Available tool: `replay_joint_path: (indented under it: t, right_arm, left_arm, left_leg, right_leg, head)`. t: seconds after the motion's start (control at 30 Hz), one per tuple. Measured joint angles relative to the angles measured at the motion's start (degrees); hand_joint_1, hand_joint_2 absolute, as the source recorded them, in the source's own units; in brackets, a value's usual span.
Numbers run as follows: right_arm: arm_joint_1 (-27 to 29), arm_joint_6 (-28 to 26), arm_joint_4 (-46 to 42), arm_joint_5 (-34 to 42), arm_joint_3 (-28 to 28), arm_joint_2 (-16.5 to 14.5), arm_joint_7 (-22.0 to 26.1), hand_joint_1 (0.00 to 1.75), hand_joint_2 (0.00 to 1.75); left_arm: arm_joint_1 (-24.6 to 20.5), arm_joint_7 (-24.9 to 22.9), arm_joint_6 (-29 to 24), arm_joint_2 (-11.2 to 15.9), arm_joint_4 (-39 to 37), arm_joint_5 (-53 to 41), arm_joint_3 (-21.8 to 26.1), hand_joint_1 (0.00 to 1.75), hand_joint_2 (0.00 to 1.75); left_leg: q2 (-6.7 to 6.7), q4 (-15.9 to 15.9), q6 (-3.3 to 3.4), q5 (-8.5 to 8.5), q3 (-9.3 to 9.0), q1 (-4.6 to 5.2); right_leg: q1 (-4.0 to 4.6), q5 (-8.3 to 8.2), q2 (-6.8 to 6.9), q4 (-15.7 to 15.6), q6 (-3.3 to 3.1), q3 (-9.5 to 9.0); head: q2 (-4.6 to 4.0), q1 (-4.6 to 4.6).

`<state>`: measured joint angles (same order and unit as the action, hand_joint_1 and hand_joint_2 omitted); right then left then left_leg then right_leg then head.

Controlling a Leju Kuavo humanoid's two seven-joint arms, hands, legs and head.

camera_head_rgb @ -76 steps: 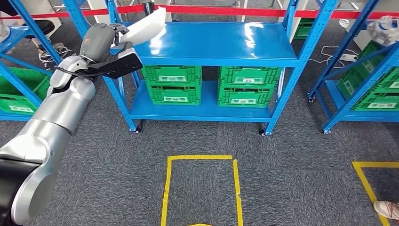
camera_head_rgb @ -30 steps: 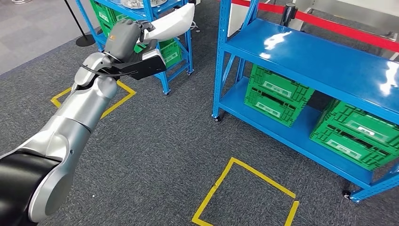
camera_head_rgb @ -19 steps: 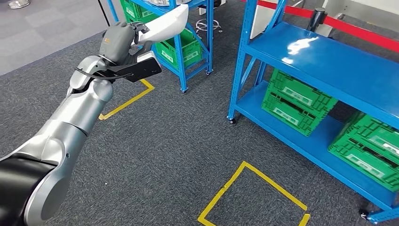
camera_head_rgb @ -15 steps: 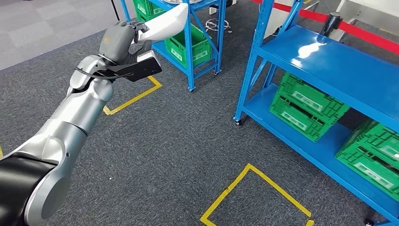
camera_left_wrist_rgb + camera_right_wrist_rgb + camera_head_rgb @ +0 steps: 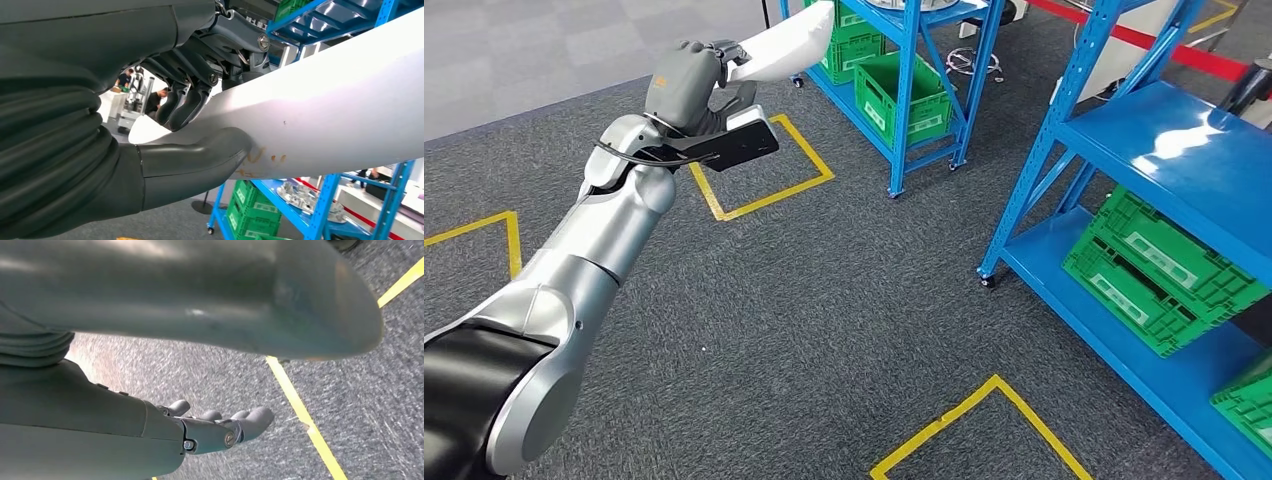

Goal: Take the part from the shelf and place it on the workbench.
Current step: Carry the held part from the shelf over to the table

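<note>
High above the grey carpet floor (image 5: 824, 300), the left hand (image 5: 686, 85) clasps one end of the long white curved plastic part (image 5: 784, 45), whose far end is well clear of the blue metal shelves, while the right hand (image 5: 220, 427) hangs empty, fingers loosely spread.

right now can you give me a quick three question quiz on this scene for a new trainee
1. True or false: the left hand holds the white part.
2. What lies under the right hand?
A. grey carpet with yellow tape
B. a blue shelf board
C. a green crate
3. Fill in: the crates on the lower board of the blue shelf are ____ in colour.

Key: 1 true, the thumb and fingers clasp the part from opposite sides. 2 A, the hand hangs over the carpet, holding nothing, fingers loosely extended. 3 green.
</note>
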<state>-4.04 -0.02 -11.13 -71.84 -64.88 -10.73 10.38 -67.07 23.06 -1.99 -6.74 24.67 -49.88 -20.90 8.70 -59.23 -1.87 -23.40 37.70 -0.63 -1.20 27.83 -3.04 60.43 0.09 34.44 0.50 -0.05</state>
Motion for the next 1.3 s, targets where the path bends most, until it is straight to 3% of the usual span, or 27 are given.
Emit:
replay_joint_path:
  t: [0.03,0.07,0.13,0.17,0.23,0.27,0.3,0.37,0.43,0.5,0.53,0.6,0.67,0.73,0.77,0.8,0.87,0.93,1.0,1.03,1.1,1.17,1.23,1.27,1.3]
  right_arm:
    - [0.0,0.0,0.0,0.0,0.0,0.0,0.0,0.0,0.0]
    - [0.0,0.0,0.0,0.0,0.0,0.0,0.0,0.0,0.0]
    - [0.0,0.0,0.0,-0.1,0.0,0.0,0.0,0.0,0.0]
    - [0.1,-0.1,0.0,-0.1,-0.1,0.0,0.0,0.0,0.0]
    - [0.2,-0.1,0.0,-0.1,-0.1,0.0,0.0,0.0,0.0]
    - [0.1,-0.1,0.0,-0.1,-0.1,0.0,0.0,0.0,0.0]
    - [0.1,-0.1,0.0,-0.2,-0.1,0.0,0.0,0.0,0.0]
    - [0.1,-0.1,0.0,-0.2,-0.1,0.0,0.1,0.0,0.0]
    - [0.1,-0.1,0.0,-0.3,-0.1,-0.1,0.1,0.0,0.0]
    - [0.0,-0.1,0.0,-0.3,-0.1,-0.1,0.1,0.0,0.0]
    - [0.0,-0.1,0.0,-0.3,-0.1,-0.2,0.1,0.0,0.0]
    - [-0.1,-0.1,0.0,-0.4,-0.1,-0.2,0.2,0.0,0.0]
    - [0.0,-0.2,0.0,-0.4,-0.1,-0.2,0.2,0.0,0.0]
    - [0.2,-0.2,0.0,-0.4,-0.1,-0.2,0.2,0.0,0.0]
    - [0.2,-0.2,0.0,-0.4,-0.1,-0.2,0.2,0.0,0.0]
    - [0.2,-0.2,0.0,-0.4,-0.1,-0.2,0.2,0.0,0.0]
    - [0.2,-0.3,0.0,-0.4,-0.1,-0.2,0.2,0.0,0.0]
    - [0.1,-0.3,0.0,-0.4,-0.1,-0.2,0.3,0.0,0.0]
    - [0.0,-0.4,0.0,-0.5,-0.1,-0.2,0.4,0.0,0.0]
    - [0.0,-0.5,0.0,-0.5,-0.1,-0.2,0.4,0.0,0.0]
    - [0.0,-0.5,0.0,-0.6,-0.1,-0.3,0.4,0.0,0.0]
    - [0.1,-0.4,0.0,-0.8,-0.1,-0.3,0.4,0.0,0.0]
    - [0.2,-0.3,0.0,-1.0,-0.1,-0.3,0.4,0.0,0.0]
    - [0.2,-0.3,0.0,-1.0,-0.1,-0.2,0.4,0.0,0.0]
    - [0.2,-0.2,0.0,-1.0,-0.1,-0.2,0.4,0.0,0.0]
  left_arm:
    - [0.0,-0.1,0.0,0.2,0.0,0.0,0.0,1.45,1.75]
    - [-0.1,-0.1,0.0,0.3,0.0,-0.1,0.0,1.45,1.75]
    - [-0.2,-0.2,0.0,0.4,-0.1,-0.1,0.0,1.45,1.75]
    - [-0.2,-0.2,0.0,0.3,-0.1,-0.1,0.0,1.45,1.75]
    - [0.0,-0.3,0.0,0.2,-0.3,-0.2,0.0,1.45,1.75]
    - [0.0,-0.3,0.0,0.2,-0.4,-0.3,0.0,1.45,1.75]
    - [0.0,-0.4,0.0,0.2,-0.4,-0.4,0.0,1.45,1.75]
    - [-0.3,-0.5,0.0,0.1,-0.4,-0.5,0.0,1.45,1.75]
    - [-0.6,-0.6,0.0,0.0,-0.3,-0.7,0.0,1.45,1.75]
    - [-0.8,-0.6,0.0,0.1,-0.3,-0.8,0.0,1.45,1.75]
    - [-0.9,-0.6,0.1,0.1,-0.3,-0.9,0.0,1.45,1.75]
    - [-1.1,-0.7,0.2,0.0,-0.2,-1.0,0.0,1.45,1.75]
    - [-1.2,-0.7,0.5,-0.3,-0.3,-1.0,0.0,1.45,1.75]
    - [-1.0,-0.7,0.7,-0.6,-0.4,-1.1,0.0,1.45,1.75]
    - [-0.9,-0.7,0.7,-0.7,-0.5,-1.1,0.0,1.45,1.75]
    - [-0.9,-0.7,0.8,-0.7,-0.5,-1.1,0.0,1.45,1.75]
    - [-1.0,-0.8,0.8,-0.7,-0.5,-1.1,0.0,1.45,1.75]
    - [-1.1,-0.8,0.8,-0.7,-0.5,-1.1,0.0,1.45,1.75]
    - [-1.2,-0.8,0.8,-0.5,-0.5,-1.1,-0.1,1.45,1.75]
    - [-1.2,-0.7,0.8,-0.3,-0.5,-1.1,-0.1,1.45,1.75]
    - [-1.3,-0.8,1.0,0.1,-0.5,-1.1,-0.1,1.45,1.75]
    - [-1.5,-1.0,1.3,0.2,-0.5,-1.2,-0.1,1.45,1.75]
    - [-1.4,-1.1,1.6,0.3,-0.8,-1.2,-0.1,1.45,1.75]
    - [-1.4,-1.2,1.7,0.5,-0.9,-1.2,-0.1,1.45,1.75]
    - [-1.4,-1.2,1.7,0.7,-1.0,-1.2,-0.1,1.45,1.75]
  left_leg:
    - [-0.6,-0.2,-0.29,-0.11,0.27,0.04]
    - [-2.02,-1.4,-0.5,-0.8,0.9,0.14]
    - [-6.07,-7.1,-0.68,-3.87,3.56,0.4]
    - [-7.3,-10.9,-0.73,-5.53,5.27,0.39]
    - [-8.22,-15.0,-0.61,-6.63,7.0,0.39]
    - [-8.41,-13.9,-0.41,-5.76,6.24,0.43]
    - [-8.84,-10.8,-0.11,-4.24,4.38,0.54]
    - [-11.46,-3.3,0.79,-2.14,0.08,1.15]
    - [-13.21,0.0,1.52,-1.77,-1.74,1.77]
    - [-11.99,0.3,1.94,-1.45,-1.8,1.89]
    - [-11.21,0.6,2.18,-1.23,-1.95,1.75]
    - [-9.81,1.2,2.72,-0.78,-2.27,1.29]
    - [-8.33,1.3,3.05,-0.56,-2.21,1.06]
    - [-6.56,1.1,3.13,-0.53,-2.05,1.04]
    - [-5.66,0.9,3.09,-0.55,-1.97,1.01]
    - [-4.8,0.7,3.0,-0.58,-1.89,0.95]
    - [-3.25,0.1,2.56,-0.71,-1.61,0.86]
    - [-1.91,-0.2,1.79,-0.66,-1.07,0.8]
    - [-0.63,0.0,0.93,-0.28,-0.59,0.63]
    - [-0.58,0.0,0.63,-0.22,-0.37,0.56]
    - [-3.02,-2.3,0.18,-1.62,0.88,0.71]
    - [-6.65,-8.6,-0.1,-4.95,3.78,0.74]
    - [-7.94,-14.9,-0.38,-7.19,6.66,0.52]
    - [-8.18,-15.7,-0.45,-7.0,6.97,0.42]
    - [-8.49,-14.0,-0.46,-5.77,6.02,0.35]
  right_leg:
    - [0.01,-0.19,0.69,-0.2,-0.42,-0.1]
    - [-0.05,-0.37,1.38,-0.4,-0.83,-0.2]
    - [0.11,-0.5,2.81,-0.7,-1.34,-0.3]
    - [0.27,-0.46,3.57,-0.7,-1.5,-0.29]
    - [0.57,-0.36,5.19,-0.6,-1.65,-0.27]
    - [0.7,-0.32,5.96,-0.6,-1.7,-0.28]
    - [0.81,-0.28,6.7,-0.6,-1.72,-0.33]
    - [1.11,-0.14,8.12,-0.7,-1.58,-0.48]
    - [1.21,-0.05,9.38,-0.8,-1.13,-0.67]
    - [1.18,0.05,10.75,-1.0,-0.54,-1.05]
    - [1.08,0.31,10.6,-0.8,-0.22,-1.18]
    - [0.87,2.19,7.86,2.0,0.31,-0.11]
    - [0.62,5.46,4.38,9.0,0.67,3.28]
    - [0.56,6.86,3.39,14.5,0.89,6.25]
    - [0.52,5.92,3.24,14.2,0.92,6.35]
    - [0.43,4.11,2.99,11.7,0.93,5.35]
    - [0.09,0.68,1.02,4.0,0.97,1.85]
    - [-0.02,-0.23,-0.53,0.0,0.8,-0.05]
    - [0.17,-0.26,0.2,-0.4,0.19,-0.19]
    - [0.17,-0.45,0.9,-0.6,-0.22,-0.27]
    - [0.1,-0.84,2.23,-1.1,-1.07,-0.49]
    - [0.27,-0.9,3.56,-1.3,-1.53,-0.56]
    - [0.38,-0.8,5.09,-1.3,-1.66,-0.58]
    - [0.39,-0.72,5.85,-1.3,-1.66,-0.6]
    - [0.39,-0.63,6.59,-1.3,-1.61,-0.65]
  head:
    - [0.0,-0.09]
    - [0.0,-0.35]
    - [0.0,-0.88]
    - [0.0,-1.05]
    - [0.0,-1.09]
    - [0.0,-1.11]
    - [0.0,-1.13]
    - [0.0,-1.1]
    - [0.0,-1.14]
    - [0.0,-1.19]
    - [0.0,-1.15]
    - [0.0,-0.97]
    - [0.0,-0.67]
    - [0.0,-0.45]
    - [0.0,-0.4]
    - [0.0,-0.36]
    - [0.0,-0.27]
    - [0.0,-0.21]
    - [0.0,-0.21]
    - [0.0,-0.2]
    - [0.0,-0.57]
    - [0.0,-1.01]
    - [0.0,-1.08]
    - [0.0,-1.1]
    - [0.0,-1.11]
